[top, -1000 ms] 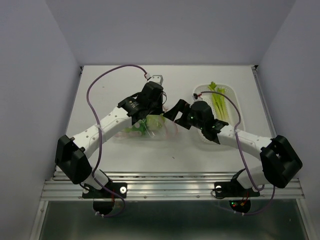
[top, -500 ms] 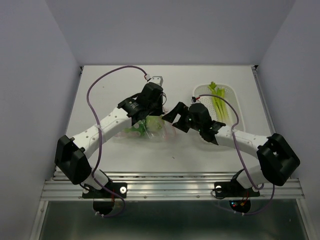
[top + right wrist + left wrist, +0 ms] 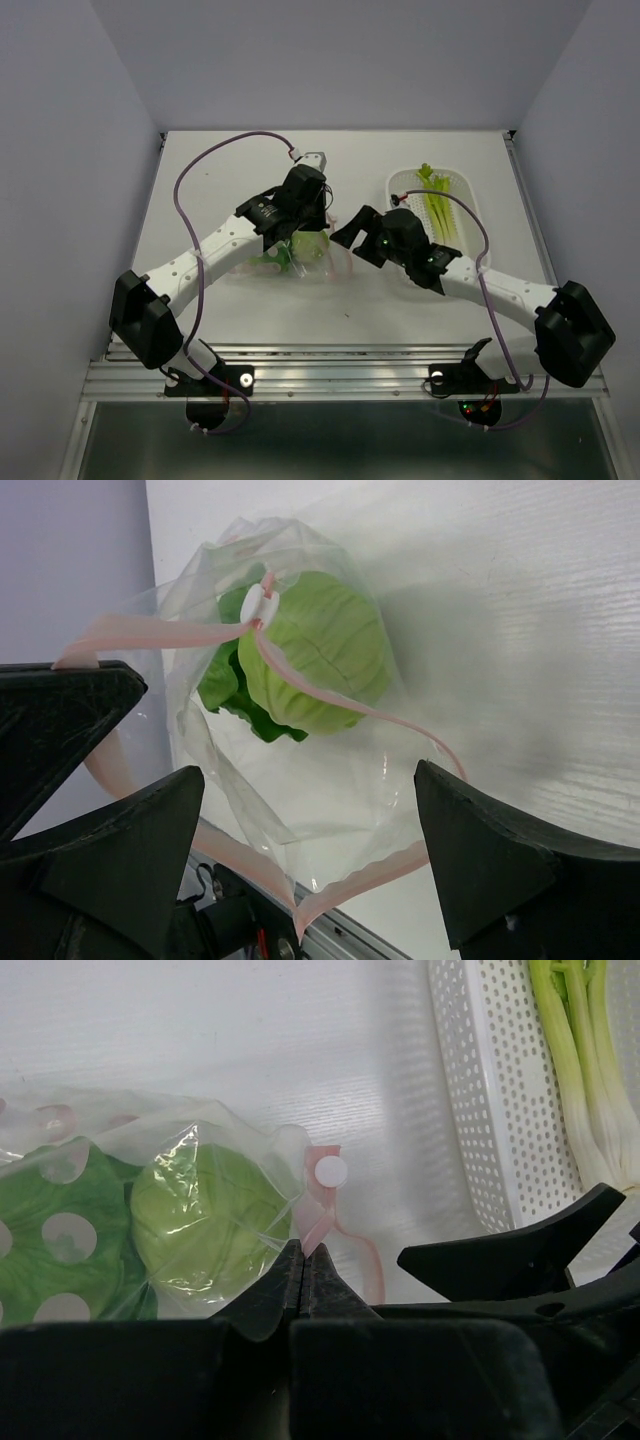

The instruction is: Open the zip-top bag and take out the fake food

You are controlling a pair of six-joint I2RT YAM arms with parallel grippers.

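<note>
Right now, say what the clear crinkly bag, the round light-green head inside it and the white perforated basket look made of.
Clear crinkly zip-top bag: thin glossy plastic film, given wrinkles, glare, see-through walls. Round light-green cabbage head: likely moulded plastic, smooth, slightly shiny. White perforated basket: seemingly rigid matte plastic, even rows of holes.

A robotics lab cell: plain walls (image 3: 60, 150) enclosing a white table (image 3: 220, 180).
</note>
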